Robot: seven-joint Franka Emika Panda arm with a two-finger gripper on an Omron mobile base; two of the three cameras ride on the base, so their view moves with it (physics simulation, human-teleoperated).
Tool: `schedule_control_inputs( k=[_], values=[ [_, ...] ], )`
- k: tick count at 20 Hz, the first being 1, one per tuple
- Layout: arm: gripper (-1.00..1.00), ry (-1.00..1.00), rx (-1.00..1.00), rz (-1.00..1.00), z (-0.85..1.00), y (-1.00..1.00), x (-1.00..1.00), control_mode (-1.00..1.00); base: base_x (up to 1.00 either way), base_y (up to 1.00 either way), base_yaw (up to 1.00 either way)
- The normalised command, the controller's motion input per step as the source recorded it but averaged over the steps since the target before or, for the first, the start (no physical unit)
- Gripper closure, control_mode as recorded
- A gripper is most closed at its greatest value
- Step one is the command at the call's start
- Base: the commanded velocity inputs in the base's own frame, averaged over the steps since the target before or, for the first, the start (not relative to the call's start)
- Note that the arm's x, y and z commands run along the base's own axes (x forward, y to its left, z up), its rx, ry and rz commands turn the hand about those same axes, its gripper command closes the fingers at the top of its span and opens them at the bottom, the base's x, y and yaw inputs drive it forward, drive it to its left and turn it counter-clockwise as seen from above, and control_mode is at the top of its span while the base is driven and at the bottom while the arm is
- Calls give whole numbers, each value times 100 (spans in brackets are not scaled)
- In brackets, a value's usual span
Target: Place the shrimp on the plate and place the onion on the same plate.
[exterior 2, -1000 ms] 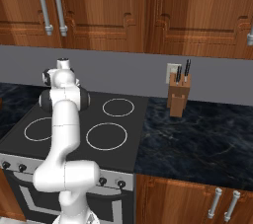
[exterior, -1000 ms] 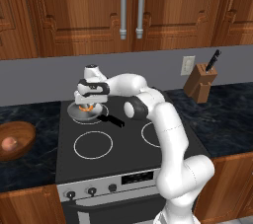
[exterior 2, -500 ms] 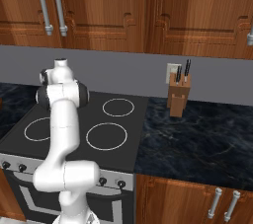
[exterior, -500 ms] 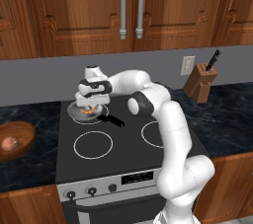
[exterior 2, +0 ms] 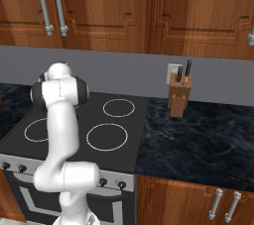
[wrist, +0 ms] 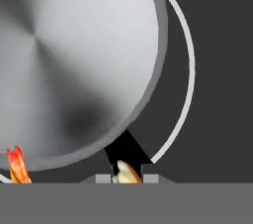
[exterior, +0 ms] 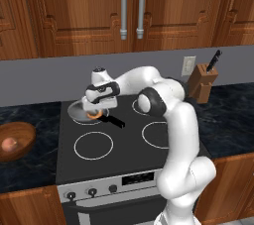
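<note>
My gripper [exterior: 95,110] hangs just over the grey frying pan [exterior: 78,112] on the stove's back left burner, shut on the small orange shrimp [exterior: 93,116]. In the hand view the shrimp's pale body [wrist: 125,173] and its orange tail [wrist: 17,168] show at the bottom edge, below the pan's rim [wrist: 157,45] and by its black handle [wrist: 126,150]. The pinkish onion [exterior: 9,143] lies in the brown wooden bowl [exterior: 22,135] on the counter left of the stove. The plate is out of view.
The black stove top [exterior: 126,142] has white burner rings. A wooden knife block [exterior: 202,83] stands on the dark counter to the right, also seen as the knife block [exterior 2: 179,95]. Wooden cabinets hang above the grey back wall.
The hand with the shrimp has shifted slightly to the right and back toward me over the pan. The jaws stay shut.
</note>
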Motion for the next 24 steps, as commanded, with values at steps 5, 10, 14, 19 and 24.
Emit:
schedule_control_inputs(
  k=[5, 10, 14, 19, 24],
  values=[
    [100, -13, 0, -3, 3, -21, -50, -100, 0, 0, 0],
    [100, -10, 0, -3, 23, -9, -39, -100, 0, 0, 0],
    [100, -5, 0, -2, 29, -13, -42, -100, 0, 0, 0],
    [100, 0, 0, -3, 37, -17, -36, -100, 0, 0, 0],
    [100, 0, 4, -5, 41, -24, -34, -100, 0, 0, 0]
  ],
)
